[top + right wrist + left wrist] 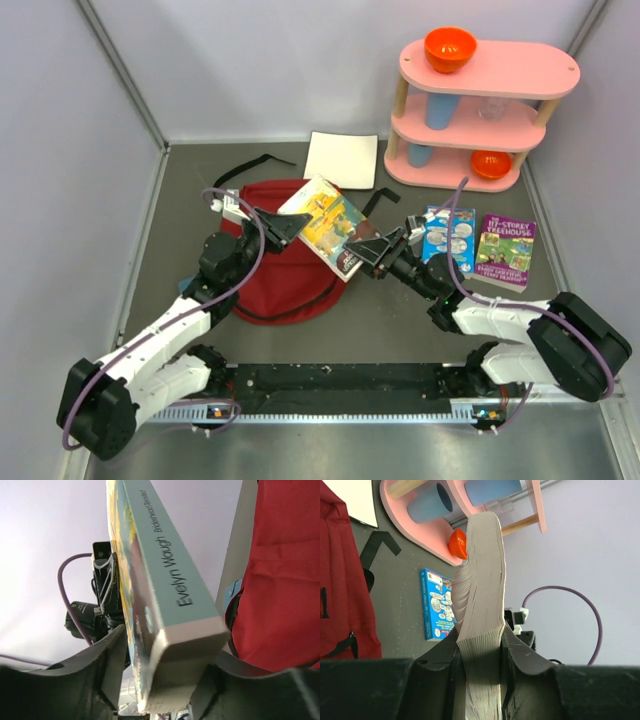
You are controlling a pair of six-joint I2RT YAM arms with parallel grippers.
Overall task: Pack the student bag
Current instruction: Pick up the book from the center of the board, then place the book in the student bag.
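Observation:
The student bag [275, 285], dark red with black straps, lies flat at the left middle of the table and also shows as red fabric [285, 580] [340, 580]. Above its right edge hangs a paperback book [330, 225] with a teal spine reading Evelyn Waugh [165, 580]. My left gripper [290, 222] is shut on the book's page edge [482, 580], its jaws pressed on both covers [480, 655]. My right gripper [372, 255] stands around the book's opposite corner [165, 680], with a thin gap at one finger.
A blue book [447, 238] and a purple book [506, 250] lie right of the bag. A white sheet [341, 160] lies behind it. A pink shelf [480, 110] at the back right holds orange bowls [449, 48] and blue cups.

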